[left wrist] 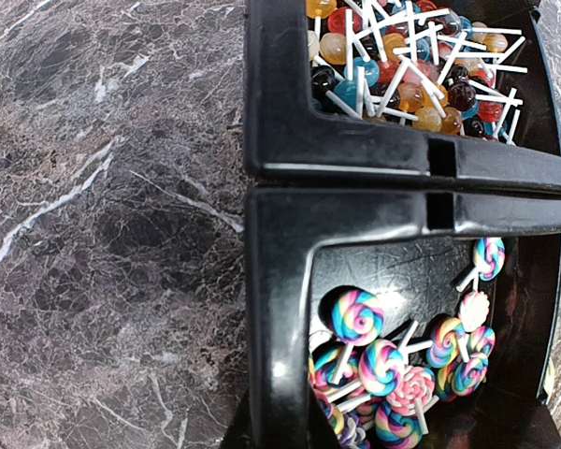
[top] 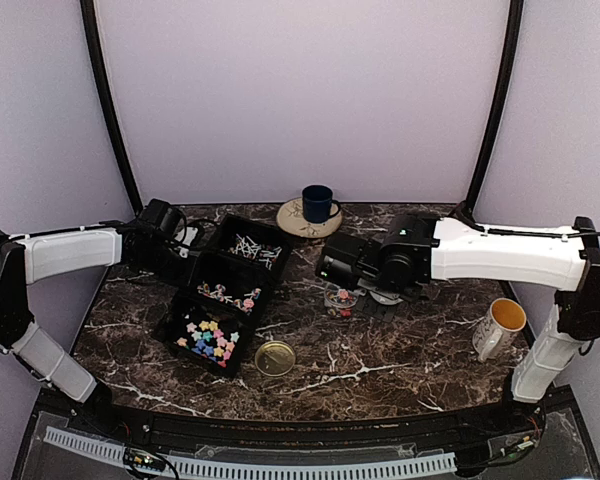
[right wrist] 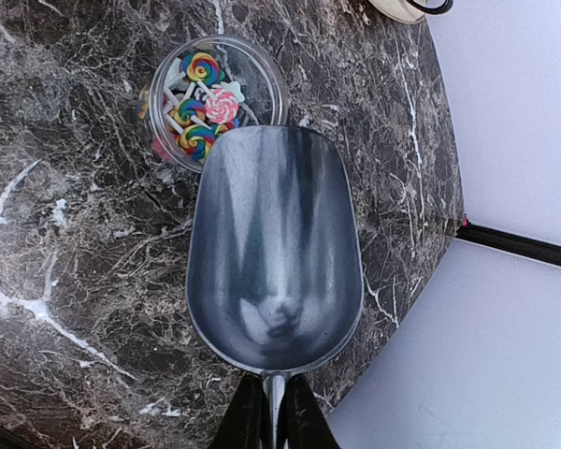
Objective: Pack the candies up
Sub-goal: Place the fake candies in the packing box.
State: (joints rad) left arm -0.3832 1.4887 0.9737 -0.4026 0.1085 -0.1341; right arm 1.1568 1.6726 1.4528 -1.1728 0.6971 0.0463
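No text, label, brand, number or sign can be read in any of the three views. The pale saucer (top: 290, 216) under the blue cup (top: 317, 203) has some dark markings, but they are too small to tell whether they are writing or only a pattern.
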